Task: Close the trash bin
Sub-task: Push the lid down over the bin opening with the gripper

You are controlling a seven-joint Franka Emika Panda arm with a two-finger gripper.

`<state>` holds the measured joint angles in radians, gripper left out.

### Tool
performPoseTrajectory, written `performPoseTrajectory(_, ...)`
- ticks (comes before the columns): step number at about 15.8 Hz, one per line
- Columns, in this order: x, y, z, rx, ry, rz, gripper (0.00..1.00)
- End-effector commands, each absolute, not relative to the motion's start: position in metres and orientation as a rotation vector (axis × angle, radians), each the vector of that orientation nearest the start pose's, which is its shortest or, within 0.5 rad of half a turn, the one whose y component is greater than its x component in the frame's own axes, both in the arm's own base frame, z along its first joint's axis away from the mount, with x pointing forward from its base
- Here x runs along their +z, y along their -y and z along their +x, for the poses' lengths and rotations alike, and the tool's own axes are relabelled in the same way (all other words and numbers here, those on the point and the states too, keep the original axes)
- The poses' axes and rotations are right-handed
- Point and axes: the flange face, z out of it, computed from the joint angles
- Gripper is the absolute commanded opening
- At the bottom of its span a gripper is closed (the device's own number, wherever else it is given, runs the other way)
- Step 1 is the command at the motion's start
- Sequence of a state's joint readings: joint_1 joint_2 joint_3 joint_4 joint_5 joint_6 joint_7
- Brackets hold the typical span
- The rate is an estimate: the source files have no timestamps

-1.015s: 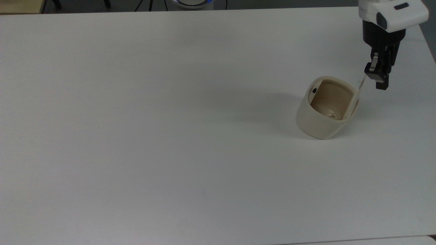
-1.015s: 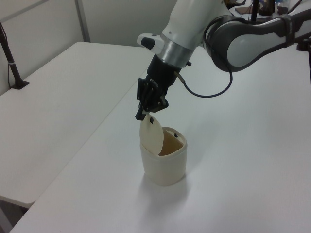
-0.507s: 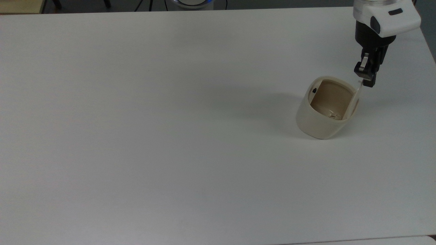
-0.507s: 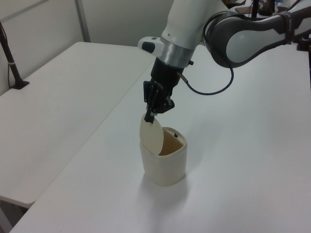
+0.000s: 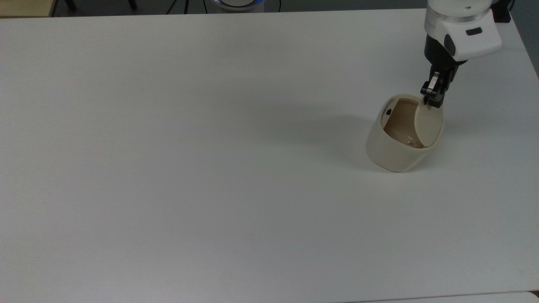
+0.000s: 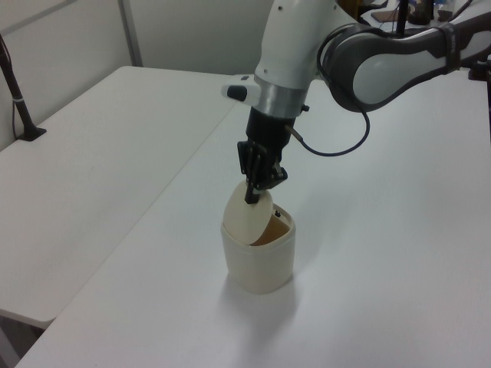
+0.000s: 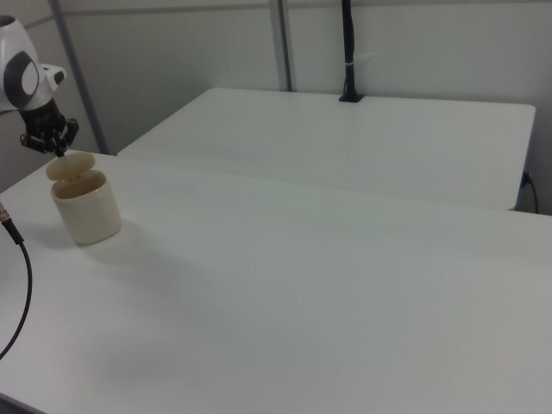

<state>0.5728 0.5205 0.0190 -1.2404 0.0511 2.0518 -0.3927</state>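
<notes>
Pushing contact: the gripper (image 5: 433, 99) has its fingertips on the top edge of the lid (image 5: 428, 126), with the fingers pressed together and nothing pinched between them.
Bin location: the trash bin (image 5: 398, 147) stands on the white table (image 5: 210, 168) at the right of the top view, a little above mid-height; in the left view it sits low at centre, and in the right view at the far left edge.
Lid state: tilted about halfway over the opening, hinged at the top view's right side of the rim, with the brownish inside and the black button (image 5: 388, 112) uncovered on the top view's left.
Risk, slipping: the contact looks like a narrow tip on a thin edge, so a sideways drift could let the fingertips slide off and the lid stop half-shut.
Risk, tipping: the bin looks light, so a push more sideways than downward could shove or tilt it.
Risk, latch: too shallow a press may leave the lid resting unlatched.
Arm pose: the wrist hangs above the bin's hinge side, fingers pointing steeply down; in the left view the forearm reaches in from the upper right.
</notes>
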Motion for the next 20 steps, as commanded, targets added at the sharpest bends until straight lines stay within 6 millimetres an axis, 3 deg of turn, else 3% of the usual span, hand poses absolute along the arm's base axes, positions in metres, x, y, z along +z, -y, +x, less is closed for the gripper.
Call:
performPoseTrajectory(1, 0.485, -0.393, 0.604, -0.344, 1.448, -2.653, 0.0)
performPoseTrajectory(8, 0.467, -0.372, 0.613, -0.294, 1.466, -2.678, 0.0)
performPoseTrajectory(20, 0.425, -0.372, 0.606, -0.198, 1.515, -2.669, 0.0)
